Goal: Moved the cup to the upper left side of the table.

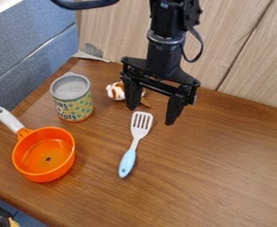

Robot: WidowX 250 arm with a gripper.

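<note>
The gripper (152,114) hangs open over the back middle of the table (212,164), its two fingers spread and nothing between them. To its left, a can-shaped cup (74,99) with a grey top and a green and yellow dotted side stands upright at the table's upper left. The cup and the gripper are apart, with a small white and brown object between them.
That white and brown object (116,91) lies beside the gripper's finger nearer the cup. A spatula (135,139) with a light blue handle lies below the gripper. An orange pan (46,154) sits at the left, below the cup. Wooden panels (242,48) rise behind the table.
</note>
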